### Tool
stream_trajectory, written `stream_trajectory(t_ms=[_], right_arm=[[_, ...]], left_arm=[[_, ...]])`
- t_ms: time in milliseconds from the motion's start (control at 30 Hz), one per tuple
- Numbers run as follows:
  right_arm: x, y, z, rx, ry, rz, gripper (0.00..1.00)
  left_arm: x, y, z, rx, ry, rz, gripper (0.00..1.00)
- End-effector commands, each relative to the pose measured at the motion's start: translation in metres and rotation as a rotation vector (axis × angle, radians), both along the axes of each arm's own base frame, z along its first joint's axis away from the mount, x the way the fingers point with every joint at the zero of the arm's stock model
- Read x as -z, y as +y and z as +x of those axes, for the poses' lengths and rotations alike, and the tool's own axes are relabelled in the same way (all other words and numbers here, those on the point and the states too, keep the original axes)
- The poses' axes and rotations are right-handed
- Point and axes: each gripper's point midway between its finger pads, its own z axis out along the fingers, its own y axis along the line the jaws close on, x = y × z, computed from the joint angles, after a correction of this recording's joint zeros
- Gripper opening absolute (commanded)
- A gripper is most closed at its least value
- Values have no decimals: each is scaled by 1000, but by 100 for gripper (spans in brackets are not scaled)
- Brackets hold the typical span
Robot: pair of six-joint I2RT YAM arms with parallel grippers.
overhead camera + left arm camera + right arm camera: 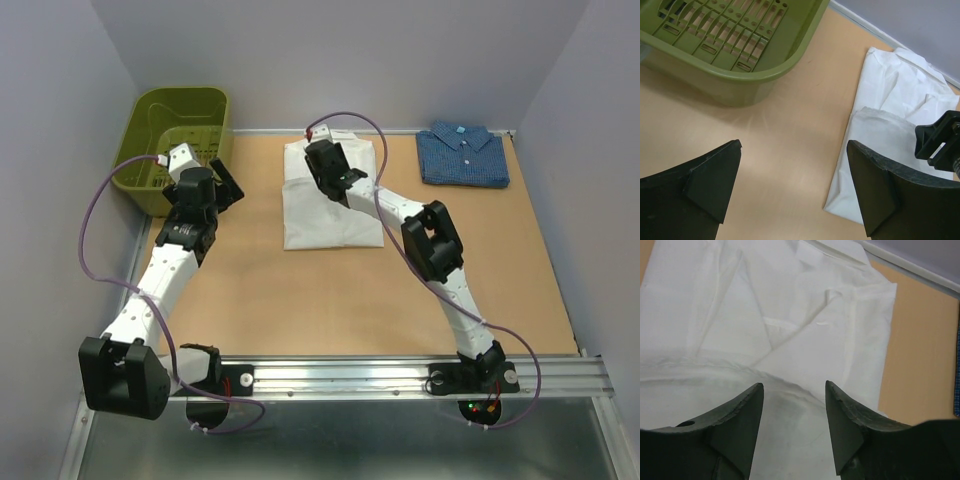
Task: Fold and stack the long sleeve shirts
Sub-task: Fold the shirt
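Observation:
The white shirt lies folded in a rectangle at the back middle of the table; it also shows in the left wrist view and fills the right wrist view. The dark blue shirt lies folded at the back right. My right gripper hovers open over the white shirt's upper part, its fingertips above the cloth and holding nothing. My left gripper is open and empty over bare table to the left of the white shirt, beside the basket.
A green plastic basket stands at the back left corner, seen close in the left wrist view. Grey walls enclose the table on three sides. A metal rail runs along the near edge.

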Motion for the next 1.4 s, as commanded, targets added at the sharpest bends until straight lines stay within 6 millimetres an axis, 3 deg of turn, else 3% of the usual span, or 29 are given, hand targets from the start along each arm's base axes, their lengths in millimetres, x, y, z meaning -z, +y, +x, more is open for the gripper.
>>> stream_trajectory(t_ms=[0,133,233,300,367,633,833,900,1000,1100,1133,1200,1233,1300,1367], right_arm=[[-69,-4,18,32,-143,53,58],[-86,-19,10,44,-138,115,59],[-90,-33,-10,47,-90,227,64],[-97,-43,-21,51,-72,291,69],[-93,-59,-38,52,-17,383,78],[-69,-111,-83,77,182,675,80],[-34,-134,-105,82,301,782,78],[-25,-138,-107,84,313,801,77],[-1,-138,-116,86,359,804,75],[22,-137,-126,83,413,816,73],[29,-137,-130,87,433,818,73],[39,-133,-132,78,445,837,71],[42,-131,-135,71,460,852,70],[48,-129,-138,67,472,859,67],[60,-129,-145,71,499,858,62]], left_arm=[[-4,-3,5,15,-29,-7,98],[2,-16,9,87,-13,-19,98],[19,-41,11,210,56,-68,96],[26,-70,5,329,93,-150,96],[42,-97,-4,423,145,-199,95],[101,-149,-16,498,322,-245,89],[143,-160,-6,461,428,-270,81],[147,-160,-1,444,431,-264,76],[161,-158,2,421,461,-255,66],[175,-157,2,406,497,-252,61],[178,-157,2,402,505,-250,54],[188,-156,1,394,532,-245,50],[192,-155,-2,390,547,-243,42],[196,-153,-3,381,555,-242,37],[201,-151,-7,377,572,-244,21]])
